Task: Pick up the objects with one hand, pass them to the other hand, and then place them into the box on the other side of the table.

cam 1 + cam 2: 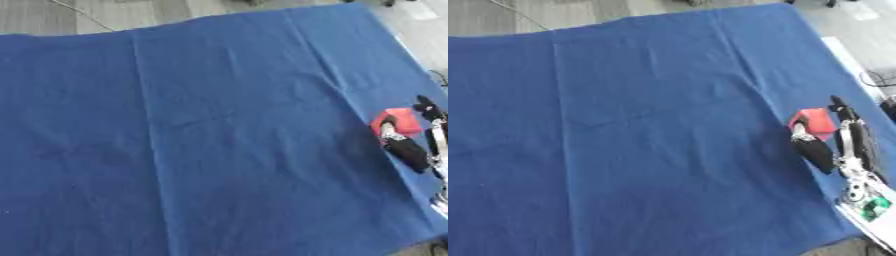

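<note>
Reaching in from the right edge of the table, the right hand [826,137] sits at a small red object [816,121] seen against the blue cloth [640,135]. A black thumb or finger [813,150] lies along the near-left side of the red object, and a thinner black finger [841,111] runs along its far-right side, so the red object shows between them. The digits bracket it on both sides, but whether they press it or merely flank it cannot be told, and whether it is lifted off the cloth cannot be told either. The red object looks blocky, with a lighter pink upper face; no writing, label or brand can be read on it.

Behind the fingers, the silver and white wrist [857,182] leads off toward the lower right corner, with a small green patch [876,206] on it; any marking there is illegible.

Creased blue cloth covers nearly the whole table, with grey floor [535,15] showing past its far edge.
</note>
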Motion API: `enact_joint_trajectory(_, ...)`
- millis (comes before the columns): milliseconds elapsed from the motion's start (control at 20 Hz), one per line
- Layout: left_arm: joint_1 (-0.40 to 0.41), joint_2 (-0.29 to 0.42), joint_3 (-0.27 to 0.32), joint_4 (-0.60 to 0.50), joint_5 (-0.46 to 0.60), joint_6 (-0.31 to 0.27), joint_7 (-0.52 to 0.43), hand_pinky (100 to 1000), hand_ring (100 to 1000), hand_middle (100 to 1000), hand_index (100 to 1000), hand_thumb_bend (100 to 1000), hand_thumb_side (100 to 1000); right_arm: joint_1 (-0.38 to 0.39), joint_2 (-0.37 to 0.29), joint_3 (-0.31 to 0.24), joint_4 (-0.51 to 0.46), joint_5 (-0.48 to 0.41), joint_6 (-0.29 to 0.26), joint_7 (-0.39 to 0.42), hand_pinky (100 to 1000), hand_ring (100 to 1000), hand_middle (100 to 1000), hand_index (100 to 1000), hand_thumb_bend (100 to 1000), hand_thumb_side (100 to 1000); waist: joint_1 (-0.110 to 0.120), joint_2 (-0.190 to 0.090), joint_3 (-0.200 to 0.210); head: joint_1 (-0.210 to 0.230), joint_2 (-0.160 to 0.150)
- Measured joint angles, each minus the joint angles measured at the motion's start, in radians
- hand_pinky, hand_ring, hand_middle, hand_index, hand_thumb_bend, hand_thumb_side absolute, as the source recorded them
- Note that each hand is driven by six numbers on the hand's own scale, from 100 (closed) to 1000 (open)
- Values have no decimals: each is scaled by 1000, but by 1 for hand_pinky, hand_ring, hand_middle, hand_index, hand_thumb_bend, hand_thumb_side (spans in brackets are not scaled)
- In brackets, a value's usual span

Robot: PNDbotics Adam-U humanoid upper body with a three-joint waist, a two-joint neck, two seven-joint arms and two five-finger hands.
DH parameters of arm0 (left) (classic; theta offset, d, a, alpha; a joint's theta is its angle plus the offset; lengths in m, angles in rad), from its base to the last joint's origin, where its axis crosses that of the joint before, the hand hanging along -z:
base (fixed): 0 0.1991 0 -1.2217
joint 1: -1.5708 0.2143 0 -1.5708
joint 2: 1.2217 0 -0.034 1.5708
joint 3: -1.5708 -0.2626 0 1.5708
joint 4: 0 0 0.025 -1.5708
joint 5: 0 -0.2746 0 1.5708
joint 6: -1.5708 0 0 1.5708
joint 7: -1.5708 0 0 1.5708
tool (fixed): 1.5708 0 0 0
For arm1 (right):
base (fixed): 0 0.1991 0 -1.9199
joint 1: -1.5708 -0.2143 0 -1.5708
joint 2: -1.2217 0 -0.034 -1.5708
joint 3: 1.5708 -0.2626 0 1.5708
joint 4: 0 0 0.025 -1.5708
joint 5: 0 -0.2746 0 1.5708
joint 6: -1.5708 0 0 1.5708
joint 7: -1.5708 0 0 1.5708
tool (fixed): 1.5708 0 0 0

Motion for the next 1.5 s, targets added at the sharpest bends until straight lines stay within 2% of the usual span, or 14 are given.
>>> enact_joint_trajectory(1500, 2, 0, 0, 0, 0, 0, 0, 916, 766, 701, 803, 100, 814, 2, 9, 9, 0, 11, 48, 48, 1000, 916, 869, 1000, 100, 591, 4, 0, 0, 0, -1)
